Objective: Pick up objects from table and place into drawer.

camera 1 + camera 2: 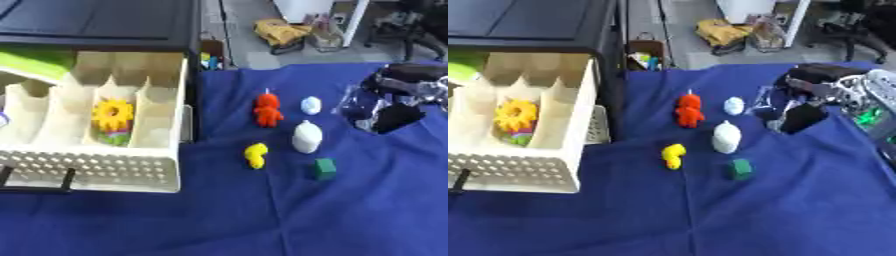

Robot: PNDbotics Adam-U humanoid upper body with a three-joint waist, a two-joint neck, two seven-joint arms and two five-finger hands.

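Note:
Five small things lie on the blue cloth (262, 220): a red figure (267, 111), a small white piece (311, 105), a taller white piece (306, 137), a yellow piece (255, 155) and a green cube (325, 168). To their left the cream drawer (87, 167) stands pulled out; a yellow flower-shaped toy (114, 115) sits in one of its compartments and something green (35, 62) lies at its back left. My right hand (805, 116) hovers blurred just right of the small white piece, open and holding nothing. My left hand does not show.
The black cabinet (96, 22) tops the drawer at the upper left. A box of coloured bits (645, 57) stands behind the table by the cabinet. Beyond the far edge are a yellow bag (280, 31) and chair legs. Something green (868, 117) shows by my right arm.

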